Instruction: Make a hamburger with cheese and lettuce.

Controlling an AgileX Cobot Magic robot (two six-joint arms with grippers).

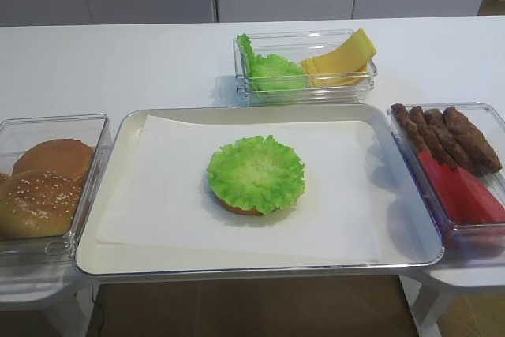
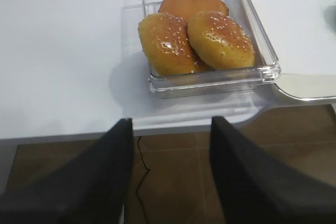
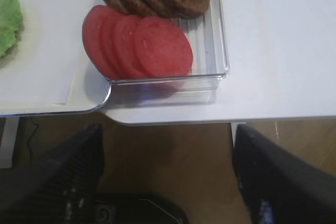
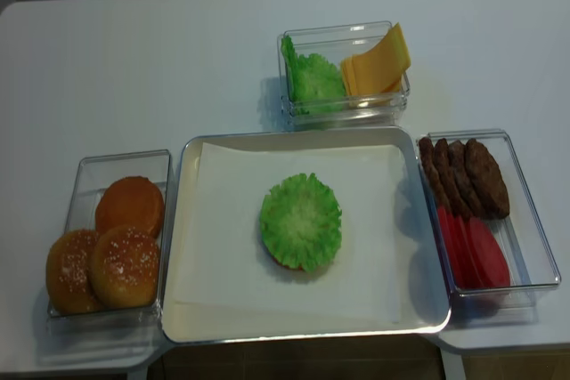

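- Tray (image 1: 118, 195) at table centre, lined with white paper (image 1: 158, 195); the hamburger (image 1: 237, 207) sits mid-paper, only a brown sliver of its rim showing at the near edge.
- Lettuce (image 1: 256, 173) lies flat on top of the hamburger, covering nearly all of it; frilly edge overhangs the bun most of the way round.
- Clear box (image 1: 316, 92) behind the tray holds more green leaves (image 1: 272, 73) on its left side and the cheese (image 1: 341, 61) on its right; cheese slices stacked, leaning up against the right wall, top corner poking above the rim.
- Left box (image 4: 89, 166): two sesame buns (image 4: 125, 266) at the near end, one plain brown bun (image 4: 131, 206) behind them; the three touch.
- Right box (image 4: 534, 246): brown patties (image 4: 472, 177) overlapped at the far end, red slices (image 4: 476, 251) overlapped at the near end.
- Left gripper (image 2: 168, 177) hangs off the table's near edge, just short of the bun box; fingers part open, nothing between them.
- Right gripper (image 3: 168, 177) likewise off the near edge, short of the patty box; fingers spread apart, holding nothing.
- Neither arm shows in the two overhead views.
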